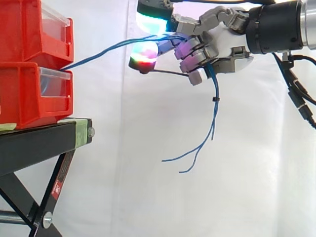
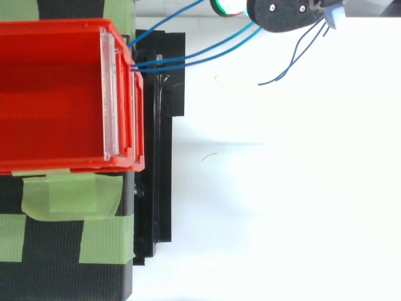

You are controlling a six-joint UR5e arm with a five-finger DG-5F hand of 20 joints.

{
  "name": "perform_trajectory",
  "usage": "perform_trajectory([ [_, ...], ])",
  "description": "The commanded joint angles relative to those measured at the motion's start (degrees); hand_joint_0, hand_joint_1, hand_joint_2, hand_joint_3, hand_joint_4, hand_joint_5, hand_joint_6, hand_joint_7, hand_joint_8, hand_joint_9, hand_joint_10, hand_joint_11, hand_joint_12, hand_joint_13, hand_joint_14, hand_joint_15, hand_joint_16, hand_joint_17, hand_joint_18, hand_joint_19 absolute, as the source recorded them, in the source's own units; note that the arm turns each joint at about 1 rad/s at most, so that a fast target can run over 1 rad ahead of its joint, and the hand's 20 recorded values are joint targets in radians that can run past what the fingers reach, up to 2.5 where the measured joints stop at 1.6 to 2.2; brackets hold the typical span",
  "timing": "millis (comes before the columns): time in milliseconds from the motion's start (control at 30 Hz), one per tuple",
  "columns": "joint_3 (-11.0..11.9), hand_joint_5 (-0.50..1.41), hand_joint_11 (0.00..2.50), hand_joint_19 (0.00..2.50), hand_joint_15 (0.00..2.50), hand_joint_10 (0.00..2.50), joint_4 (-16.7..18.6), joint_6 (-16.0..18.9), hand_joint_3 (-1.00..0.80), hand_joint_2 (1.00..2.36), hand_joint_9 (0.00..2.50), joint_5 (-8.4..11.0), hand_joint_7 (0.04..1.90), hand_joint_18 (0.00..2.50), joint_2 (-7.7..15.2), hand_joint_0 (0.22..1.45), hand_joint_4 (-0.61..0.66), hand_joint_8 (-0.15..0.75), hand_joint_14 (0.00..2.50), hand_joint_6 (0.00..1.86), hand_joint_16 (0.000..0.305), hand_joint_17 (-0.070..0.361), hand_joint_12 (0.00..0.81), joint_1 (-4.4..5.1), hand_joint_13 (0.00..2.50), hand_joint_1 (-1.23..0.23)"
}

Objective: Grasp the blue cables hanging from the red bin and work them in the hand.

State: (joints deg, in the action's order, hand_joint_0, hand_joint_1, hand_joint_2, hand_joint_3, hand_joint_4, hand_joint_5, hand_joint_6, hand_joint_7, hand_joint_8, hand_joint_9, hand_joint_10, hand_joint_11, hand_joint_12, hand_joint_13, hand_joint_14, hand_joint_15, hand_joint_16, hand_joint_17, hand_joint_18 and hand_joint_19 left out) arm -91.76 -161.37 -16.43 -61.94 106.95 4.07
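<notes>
Its hand (image 1: 217, 42) is curled round the blue cables (image 1: 215, 91), stretched rightward from the red bin (image 1: 29, 98) with ends dangling below; they look light, limp and slippery, best pinched where they bunch together.

I am running this from afar in what looks like a robotics lab test cell, not a home or a shop. A plain white curtain (image 1: 113, 197) shuts off everything behind the work. At the left, stacked red bins (image 1: 29, 94) sit on a black stand (image 1: 34, 140) of bolted metal bars, its top patched with green tape (image 2: 69, 194). From the right an industrial arm (image 1: 276, 24) carries a hand (image 1: 222, 42) with glowing fingertips (image 1: 144, 53), closed on blue cables (image 1: 215, 98).
</notes>
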Motion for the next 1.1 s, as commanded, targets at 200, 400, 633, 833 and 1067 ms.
perform_trajectory([
  [200, 0.0, 0.27, 2.5, 0.72, 1.98, 2.5, 0.0, 0.09, -0.67, 1.01, 1.6, -0.2, 1.22, 2.2, 0.01, 0.91, 0.21, 0.43, 2.5, 0.48, 0.224, 0.168, 0.727, 0.07, 1.91, -0.69],
  [400, 0.0, 0.27, 2.5, 0.72, 1.98, 2.5, 0.18, 0.0, -0.6, 1.02, 1.6, -0.29, 1.22, 2.2, 0.01, 0.91, 0.22, 0.43, 2.5, 0.44, 0.224, 0.168, 0.727, 0.07, 1.91, -0.68],
  [633, 0.0, 0.26, 2.5, 0.72, 1.98, 2.5, 0.18, 0.0, -0.6, 1.02, 1.6, -0.47, 1.25, 2.2, 0.01, 0.89, 0.23, 0.43, 2.5, 0.4, 0.224, 0.168, 0.727, -0.2, 1.91, -0.66],
  [833, 0.0, 0.16, 2.5, 0.72, 1.98, 2.5, 0.18, 0.09, -0.67, 1.01, 1.6, -0.47, 1.28, 2.2, 0.01, 0.79, 0.24, 0.43, 2.5, 0.34, 0.224, 0.168, 0.727, -0.29, 1.91, -0.7],
  [1067, 0.0, 0.07, 2.5, 0.72, 1.98, 2.5, 0.0, 0.09, -0.79, 1.01, 1.6, -1.08, 1.25, 2.2, 0.01, 0.7, 0.26, 0.43, 2.5, 0.36, 0.224, 0.168, 0.727, -0.37, 1.91, -0.74],
])
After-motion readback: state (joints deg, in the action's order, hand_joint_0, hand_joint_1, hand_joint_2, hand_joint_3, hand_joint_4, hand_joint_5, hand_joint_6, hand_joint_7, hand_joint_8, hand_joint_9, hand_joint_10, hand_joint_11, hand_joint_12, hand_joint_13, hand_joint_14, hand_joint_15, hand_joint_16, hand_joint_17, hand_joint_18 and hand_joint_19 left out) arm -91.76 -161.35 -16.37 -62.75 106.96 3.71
